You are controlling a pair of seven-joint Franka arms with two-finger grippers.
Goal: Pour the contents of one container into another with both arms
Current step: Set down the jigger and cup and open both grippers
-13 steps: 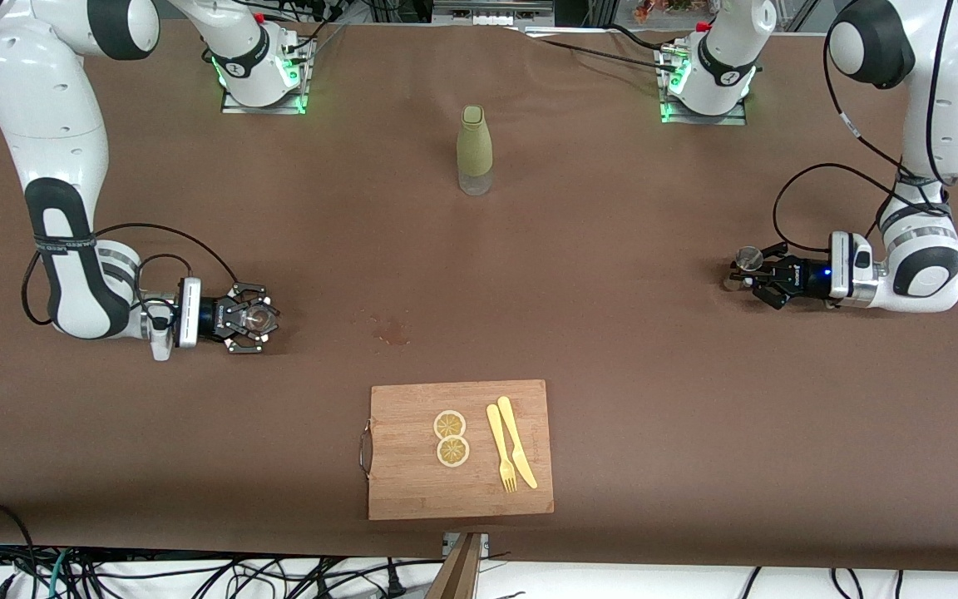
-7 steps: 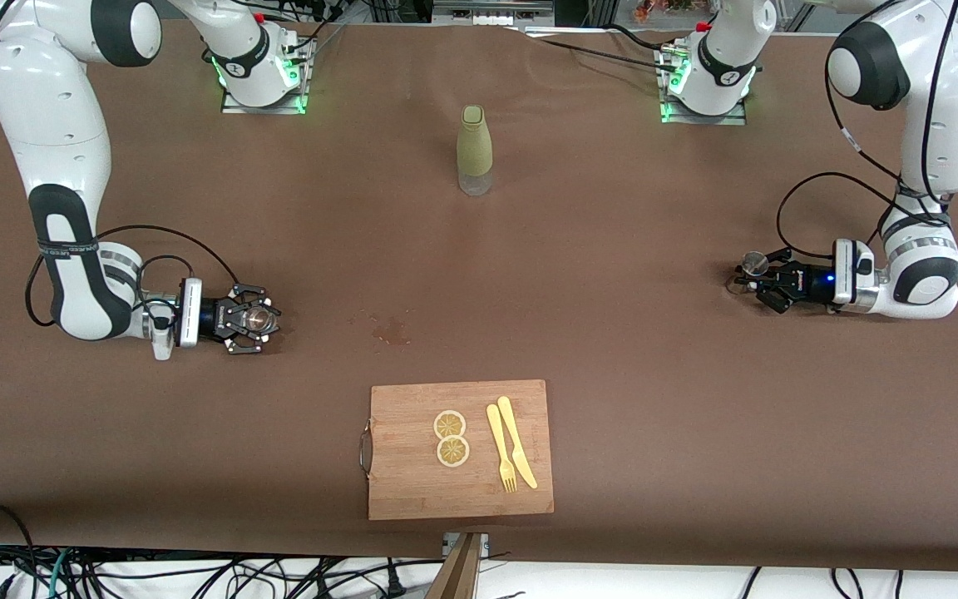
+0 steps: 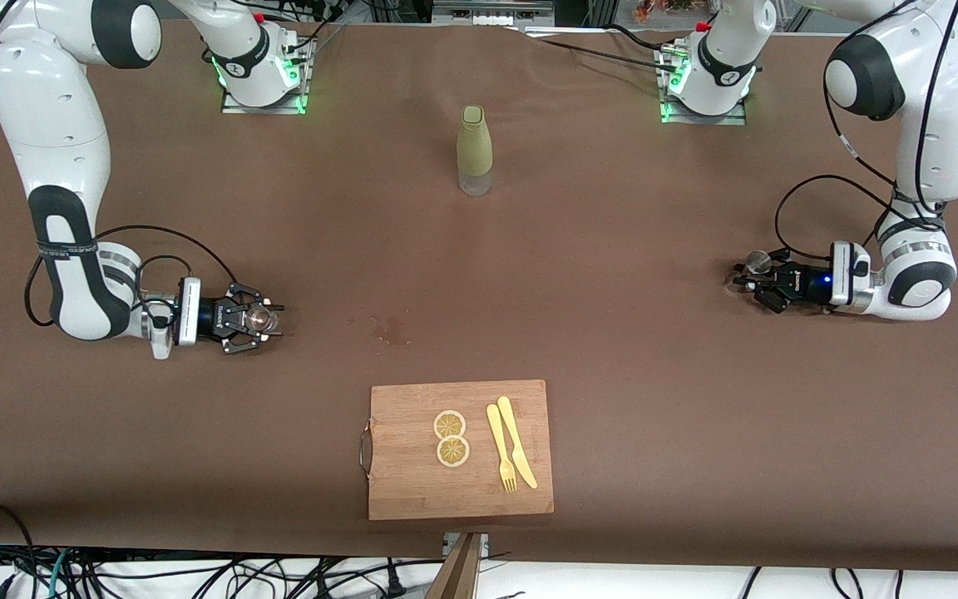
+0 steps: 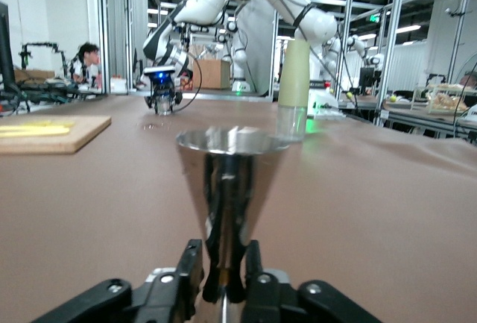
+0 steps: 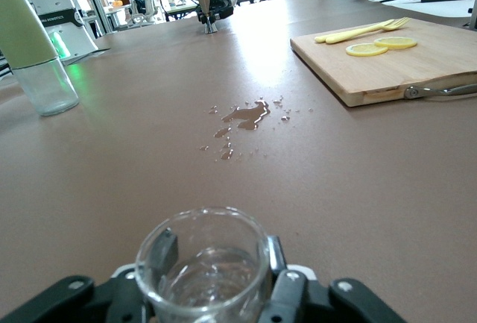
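Spill [image 3: 392, 331], board [image 3: 460, 449], bottle [image 3: 474, 150] between grippers

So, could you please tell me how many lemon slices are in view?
2. Both lie on the wooden cutting board, touching: one lemon slice sits just farther from the front camera than the other lemon slice, beside the yellow fork. None appears hidden.

Jigger [image 4: 227, 189]: polished metal, mirror-glossy cone. Tumbler [image 5: 205, 263]: clear smooth glass, wet inside. Table cover [image 3: 612, 374]: matt brown, cloth-like, with a glossy wet patch [image 5: 246, 114] mid-frame. Cutting board [image 3: 460, 449]: light wood, visible grain, metal handle. Fork [image 3: 499, 449] and knife [image 3: 517, 443]: matt yellow plastic. Bottle [image 3: 474, 150], upper centre: matt green sleeve, clear base.
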